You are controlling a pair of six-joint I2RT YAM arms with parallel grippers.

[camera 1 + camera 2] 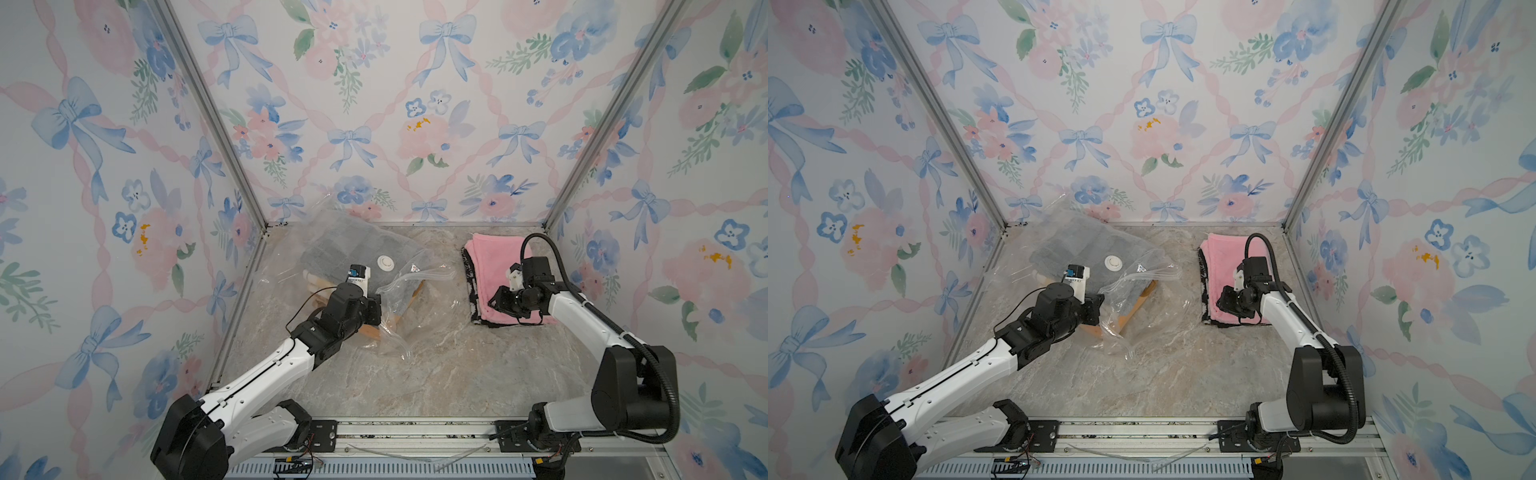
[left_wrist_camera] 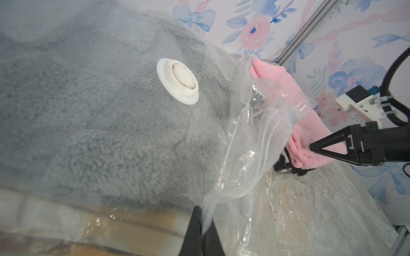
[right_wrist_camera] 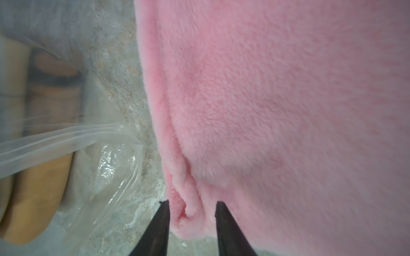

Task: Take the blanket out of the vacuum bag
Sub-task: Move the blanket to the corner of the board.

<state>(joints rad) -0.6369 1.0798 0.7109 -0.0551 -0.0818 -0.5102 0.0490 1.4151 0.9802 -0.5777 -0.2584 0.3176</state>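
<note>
While the left claw [image 2: 202, 212] is clamped fully closed on a pinch of loose plastic near the bag's mouth, the bag [image 1: 399, 332] lies on the table [image 1: 415, 386] toward the back-left corner. Its far end leans up against the back wall.

Bag: mouth end faces front-right. The plastic there is slack and crumpled.

Valve [image 1: 385, 262]: on the upper face, facing up, just beyond the left claw in both top views.

Gray blanket [image 1: 340, 249]: inside the bag, directly under the valve face. It fills most of the left wrist view.

Tan item [image 1: 370, 330]: also inside the bag, in front of the gray blanket and nearer the mouth. Cannot tell what it is; tan and orange bands show through the plastic.

Pink blanket [image 1: 494, 266]: folded, on the right side of the table, outside the bag. The right wrist view shows a strip of bare table between it and the bag's mouth.

Patterned cloth [image 1: 471, 291]: black and white, under the pink blanket, showing along its left and front edges.

Right claw [image 3: 191, 202]: at the pink blanket's left edge, near the front. The jaws are drawn part-way in, with a puckered fold of that edge just beyond their tips.
</note>
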